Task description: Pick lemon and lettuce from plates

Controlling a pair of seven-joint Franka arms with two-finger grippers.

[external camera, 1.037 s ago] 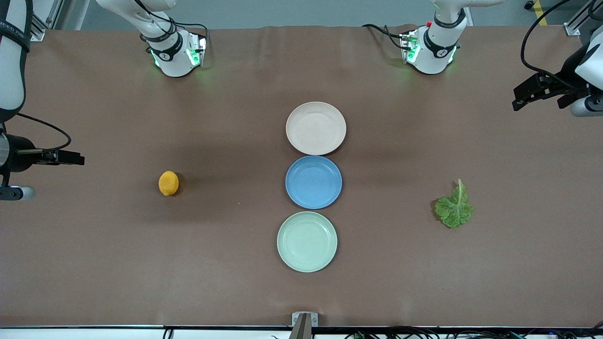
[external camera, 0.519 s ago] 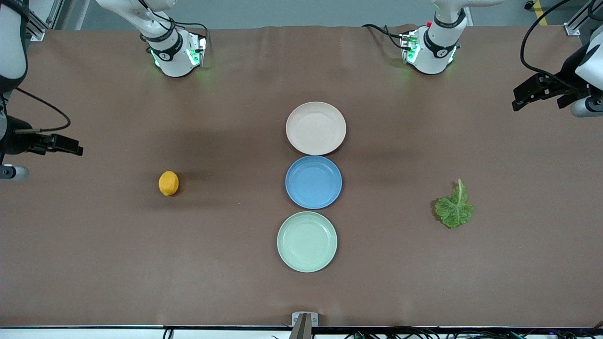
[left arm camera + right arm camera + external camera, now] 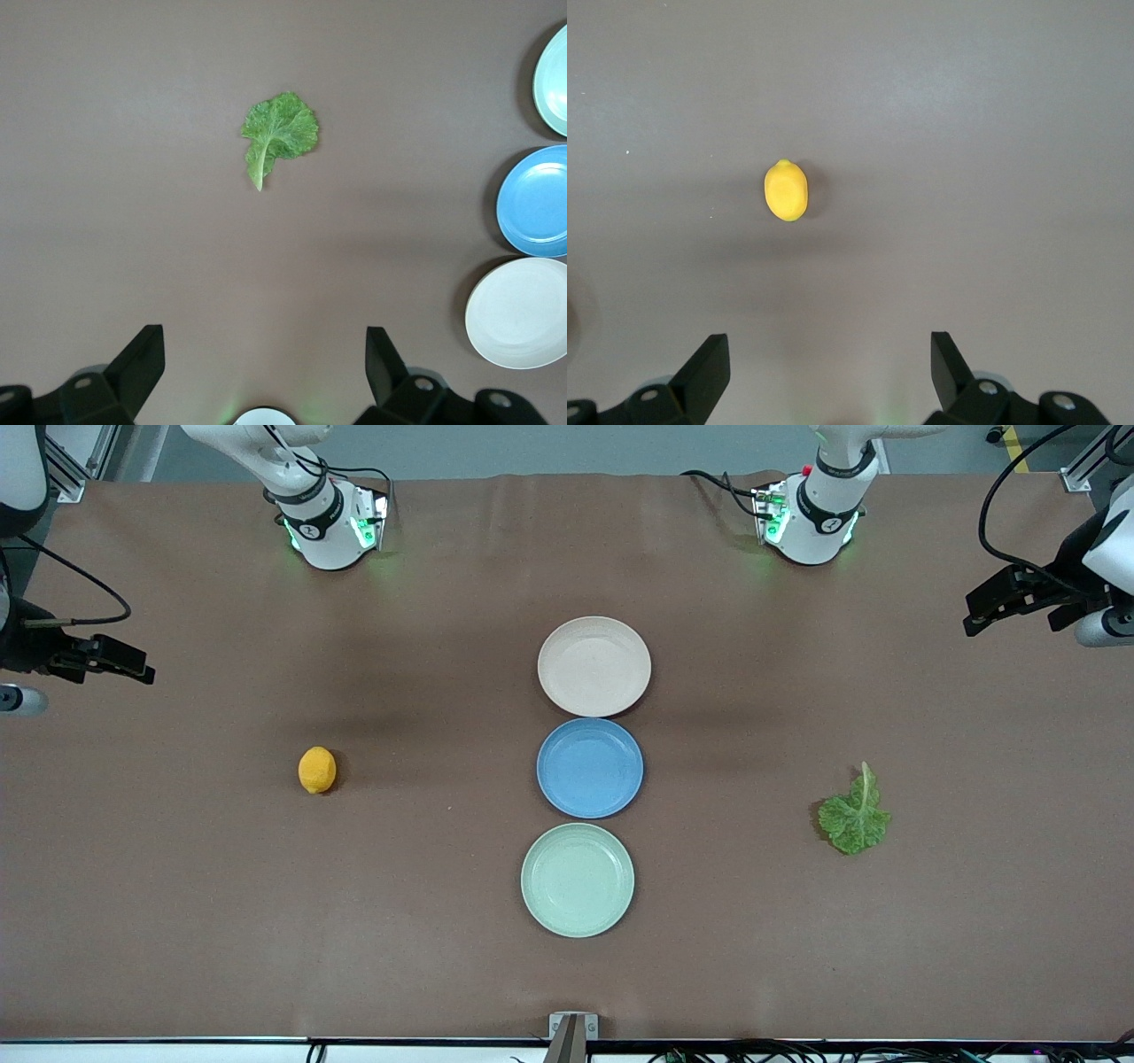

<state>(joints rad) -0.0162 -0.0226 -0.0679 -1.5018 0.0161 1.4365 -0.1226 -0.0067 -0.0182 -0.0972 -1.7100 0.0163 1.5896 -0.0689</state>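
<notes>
Three round matte plates (image 3: pixel 594 666), crinkled lettuce (image 3: pixel 854 815)

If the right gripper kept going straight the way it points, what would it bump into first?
Probably the lemon. In the right wrist view it lies on the bare table ahead of the open right gripper, a little to one side of the middle, with nothing between. How high the gripper is remains unclear.

the lemon (image 3: pixel 317 770) (image 3: pixel 786 189), a small yellow-orange oval with pointed tips, lies bare on the table toward the right arm's end, well apart from the plates. the lettuce (image 3: pixel 854 815) (image 3: pixel 278 135), one flat crinkled green leaf with a pale rib, lies on the table toward the left arm's end, stem pointing away from the front camera. the beige plate (image 3: pixel 594 666) (image 3: pixel 516 312) and the mint plate (image 3: pixel 577 880) (image 3: pixel 553 81) sit empty mid-table, the mint one nearer the front camera.
</notes>
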